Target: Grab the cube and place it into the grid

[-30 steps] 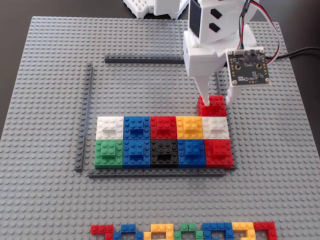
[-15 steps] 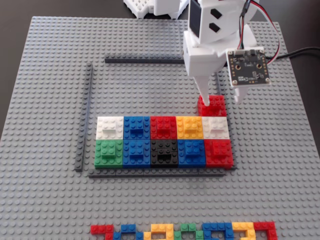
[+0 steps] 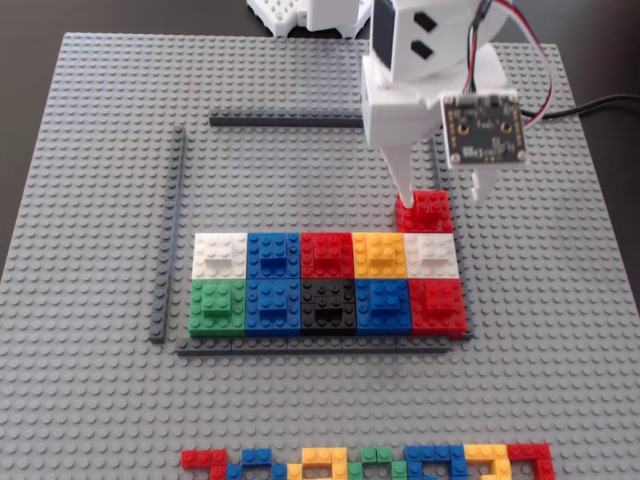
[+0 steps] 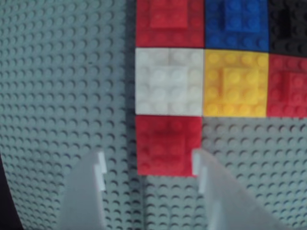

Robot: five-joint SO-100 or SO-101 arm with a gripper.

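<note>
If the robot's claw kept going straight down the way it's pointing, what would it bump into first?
Probably the red cube. The gripper hangs open over it, one finger either side, so the fingers might slip past it and hit the grey baseplate instead. Depth is hard to judge.

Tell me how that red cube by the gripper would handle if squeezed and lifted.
The cube looks like rigid plastic, so probably stiff, not squashy. Its flat sides likely suit the gripper, though smooth plastic may slip. It sits on the studded baseplate, so it may resist lifting.
</note>
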